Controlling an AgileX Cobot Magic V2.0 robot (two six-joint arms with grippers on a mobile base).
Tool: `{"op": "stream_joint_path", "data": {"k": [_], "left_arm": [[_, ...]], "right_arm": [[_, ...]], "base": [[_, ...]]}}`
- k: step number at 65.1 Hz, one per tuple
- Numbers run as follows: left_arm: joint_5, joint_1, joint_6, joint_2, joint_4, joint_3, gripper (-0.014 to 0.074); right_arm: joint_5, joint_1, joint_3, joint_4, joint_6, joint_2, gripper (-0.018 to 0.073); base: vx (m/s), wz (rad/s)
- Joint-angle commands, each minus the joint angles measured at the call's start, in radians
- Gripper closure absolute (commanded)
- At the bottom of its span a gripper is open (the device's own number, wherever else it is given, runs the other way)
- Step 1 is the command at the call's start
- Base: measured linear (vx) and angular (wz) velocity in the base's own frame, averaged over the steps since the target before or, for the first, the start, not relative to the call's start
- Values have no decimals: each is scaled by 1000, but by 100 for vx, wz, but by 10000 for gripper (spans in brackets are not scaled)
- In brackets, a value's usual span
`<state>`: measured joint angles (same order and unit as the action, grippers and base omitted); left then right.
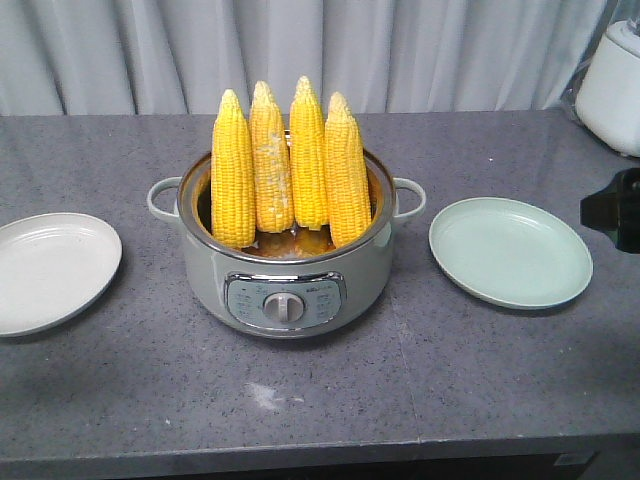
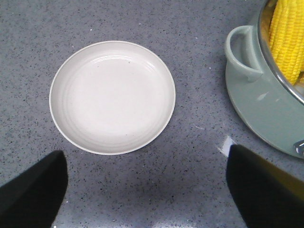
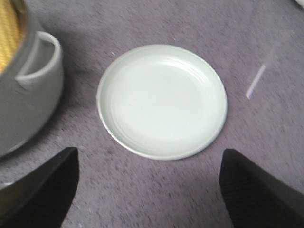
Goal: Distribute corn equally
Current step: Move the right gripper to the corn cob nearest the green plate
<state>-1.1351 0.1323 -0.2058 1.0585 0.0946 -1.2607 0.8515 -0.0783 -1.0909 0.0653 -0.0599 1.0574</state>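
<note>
In the front view, four corn cobs stand upright, tips up, side by side in the pot at the middle of the frame. A white plate lies at the left edge and a green plate towards the right. Both are bare, and each is well apart from the pot on the grey surface. A dark part of the right arm shows at the right edge. Nothing is distributed yet.

In the left wrist view, the left claw is spread wide and empty, its fingers in the two lower corners, hovering over the white plate at the frame's centre. The pot's handle and one cob fill the upper right.

In the right wrist view, the right claw is likewise wide and empty above the green plate. The pot sits at the left, with a strip of yellow in the upper left corner.

We judge the step in hand to be the first reach, with two cobs due to each plate. We should take an outer cob first and close across its thick middle rather than the tapered tip. We then lift straight up until it clears the rim and lay it flat in the plate so it cannot roll off. The kernels look slick, so we grip firmly.
</note>
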Motion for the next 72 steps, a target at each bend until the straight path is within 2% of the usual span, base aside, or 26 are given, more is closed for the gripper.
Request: {"op": "stream_joint_path", "data": {"k": [1,24,32,41,53,63,72], "left_arm": [[45,-1,-6,-13,-4,-32,-36],[38,-1,-6,-13,-4,-32,4],[38,-1,-6,-13,-4,-32,4],[38,-1,-6,-13,-4,-32,4],[37,-1,-6,-13,-4,-32,4],[37,-1,-6,-13,-4,-32,4],[38,-1,-6,-13,-3,-32,4]], "right_arm": [[-93,3,-60,77,-96,23,-34],[-18,1,-348,453,-448,344,-34],[4,1,-447,522,-512,448,-28],[20,-37,-551,503,-514,547,-6],[21,-144,-673,403,-505,655,-3],[9,-195,-752,391,-502,731,-3],[-17,-208,-803,393,-502,783,-3]], "base": [[0,0],[0,0],[0,0],[0,0],[0,0],[0,0],[0,0]]}}
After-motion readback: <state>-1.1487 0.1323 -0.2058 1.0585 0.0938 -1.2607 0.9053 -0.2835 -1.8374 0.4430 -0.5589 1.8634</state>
